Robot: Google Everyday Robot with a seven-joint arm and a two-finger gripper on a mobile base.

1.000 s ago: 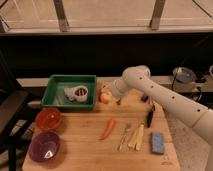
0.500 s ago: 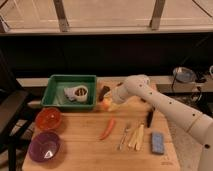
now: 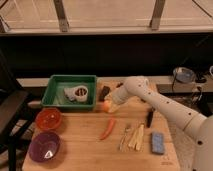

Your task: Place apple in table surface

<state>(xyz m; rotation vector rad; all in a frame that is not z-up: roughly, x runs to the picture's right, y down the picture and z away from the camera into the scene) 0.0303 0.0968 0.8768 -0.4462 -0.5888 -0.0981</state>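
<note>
Pale wood planks of the table [image 3: 85, 150] carry a green tray [image 3: 60, 82], bowls and a chili pepper [image 3: 107, 128]. Over the last second the end effector [image 3: 111, 105] has dropped from beside the tray to just right of its front corner, low over the boards. The apple [image 3: 106, 105] sits at its tip, being released; the fingers are already opening.
</note>
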